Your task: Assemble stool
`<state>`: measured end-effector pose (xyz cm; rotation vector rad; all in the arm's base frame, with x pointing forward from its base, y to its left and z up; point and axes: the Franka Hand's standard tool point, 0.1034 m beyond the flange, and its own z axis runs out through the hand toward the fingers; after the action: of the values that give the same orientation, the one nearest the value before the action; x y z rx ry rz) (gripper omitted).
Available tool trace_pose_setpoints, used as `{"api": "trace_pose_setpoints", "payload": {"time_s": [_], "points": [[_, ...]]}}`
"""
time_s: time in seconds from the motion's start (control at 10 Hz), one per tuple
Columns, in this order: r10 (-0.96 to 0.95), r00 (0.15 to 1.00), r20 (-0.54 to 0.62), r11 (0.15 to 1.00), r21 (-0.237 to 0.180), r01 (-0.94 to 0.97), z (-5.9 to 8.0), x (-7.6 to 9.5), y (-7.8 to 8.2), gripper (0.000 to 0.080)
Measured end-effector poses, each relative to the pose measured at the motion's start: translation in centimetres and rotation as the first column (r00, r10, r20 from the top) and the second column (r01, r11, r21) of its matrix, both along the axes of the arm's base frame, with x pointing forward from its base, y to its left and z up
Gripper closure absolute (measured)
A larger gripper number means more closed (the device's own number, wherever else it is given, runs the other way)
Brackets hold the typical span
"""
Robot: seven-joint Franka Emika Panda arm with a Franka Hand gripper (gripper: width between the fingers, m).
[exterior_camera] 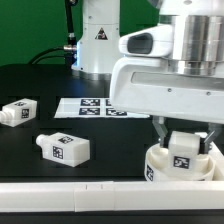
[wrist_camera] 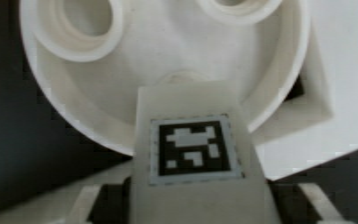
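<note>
Gripper (exterior_camera: 185,138) grips a leg (exterior_camera: 184,146) on the seat (exterior_camera: 160,168), exterior view's near right; keep it plumb, centre it over a hole (wrist_camera: 78,35), twist gently.

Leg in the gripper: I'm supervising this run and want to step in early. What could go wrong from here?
1. The gripper holds the leg over the seat. The wrist view shows open holes beyond the leg, so it may be off its hole and could jam or tilt when pressed.
2. The seat seems to lie loose beside the rail. A push or twist from the arm could slide it.
</note>
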<state>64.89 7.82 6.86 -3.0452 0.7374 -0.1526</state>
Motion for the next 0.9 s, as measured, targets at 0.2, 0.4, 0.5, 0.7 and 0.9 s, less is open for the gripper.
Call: {"api": "trace_pose_setpoints", "payload": {"time_s": [0.2,0.4,0.5,0.7,0.9], "points": [[-0.148,0.989,0.006,0.989,0.013,0.148,0.0,-0.2,-0.5,0.0462],[-0.288,0.958,0.001,0.957,0.020,0.288,0.0,-0.3,-1.0,0.0462],[-0.424,0.906,-0.001,0.905,0.027,0.424,0.0,-0.4,-1.4,0.0462],[-0.626,0.780,0.002,0.779,0.045,0.626,-0.1,-1.1,-2.1,0.0461],[-0.724,0.690,-0.005,0.689,0.050,0.723,-0.1,-1.6,-2.4,0.0461]]}}
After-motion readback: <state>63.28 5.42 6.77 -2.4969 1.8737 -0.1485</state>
